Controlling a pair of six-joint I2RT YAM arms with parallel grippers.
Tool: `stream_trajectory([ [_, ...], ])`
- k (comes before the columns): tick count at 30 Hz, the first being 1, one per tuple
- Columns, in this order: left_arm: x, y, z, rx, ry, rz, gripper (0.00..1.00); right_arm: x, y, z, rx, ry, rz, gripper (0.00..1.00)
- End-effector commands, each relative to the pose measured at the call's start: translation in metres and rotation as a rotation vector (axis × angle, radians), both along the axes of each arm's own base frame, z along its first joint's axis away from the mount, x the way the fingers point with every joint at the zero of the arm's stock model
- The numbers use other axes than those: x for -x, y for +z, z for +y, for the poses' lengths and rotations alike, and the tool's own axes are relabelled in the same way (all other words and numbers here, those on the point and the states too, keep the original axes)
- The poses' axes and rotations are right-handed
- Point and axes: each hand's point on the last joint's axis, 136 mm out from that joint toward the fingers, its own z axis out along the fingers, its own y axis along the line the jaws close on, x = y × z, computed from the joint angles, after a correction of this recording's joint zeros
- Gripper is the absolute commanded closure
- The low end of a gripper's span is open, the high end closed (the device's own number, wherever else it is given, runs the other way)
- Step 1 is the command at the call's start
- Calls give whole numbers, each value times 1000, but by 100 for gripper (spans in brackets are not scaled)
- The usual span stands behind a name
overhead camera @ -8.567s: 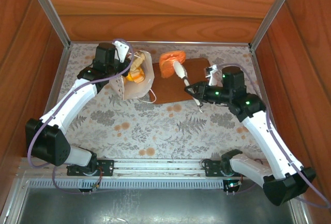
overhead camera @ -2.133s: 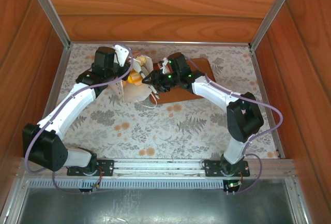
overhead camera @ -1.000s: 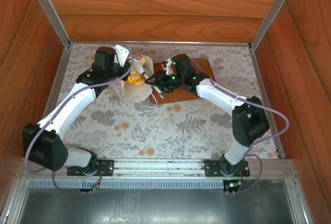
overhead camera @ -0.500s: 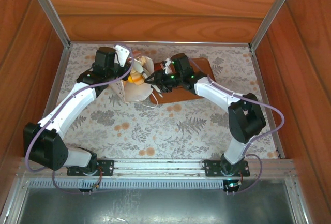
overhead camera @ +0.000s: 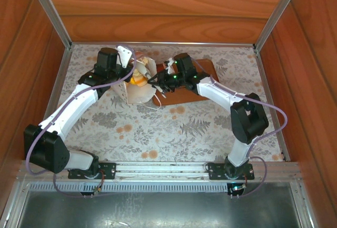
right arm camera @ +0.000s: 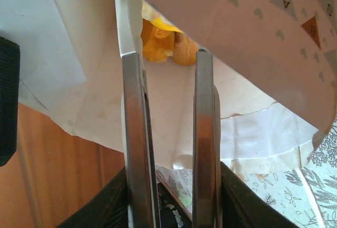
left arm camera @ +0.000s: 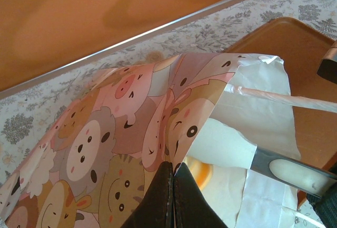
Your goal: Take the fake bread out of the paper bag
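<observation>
White paper bag [overhead camera: 138, 93]: your left gripper [left arm camera: 172, 186] pinches its rim shut-tight, holding the mouth open so your right gripper [right arm camera: 168, 59], jaws narrowly parted around a pair of tongs, can reach the golden fake bread [right arm camera: 158, 46] deep inside.

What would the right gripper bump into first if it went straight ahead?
Probably the fake bread inside the paper bag: the right gripper points into its open mouth. Depth is unclear, so it might brush paper first.
</observation>
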Motion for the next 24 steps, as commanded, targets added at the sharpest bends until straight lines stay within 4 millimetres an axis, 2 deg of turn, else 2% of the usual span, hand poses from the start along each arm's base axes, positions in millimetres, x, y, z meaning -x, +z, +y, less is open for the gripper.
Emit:
stream_trajectory([
  [1,-3,14,-6,27,-7,-38,100,3,33,-4,-40,24,-85,65],
  [5,-6,17,-1,22,32,-46,100,17,38,-11,-33,46,-96,68],
  [6,-7,17,1,21,44,-47,100,23,44,-14,-40,56,-106,68],
  [16,-14,25,12,32,136,-48,100,70,57,-38,-13,118,-129,66],
  [24,-18,29,16,37,174,-51,100,112,65,-72,43,146,-156,65],
])
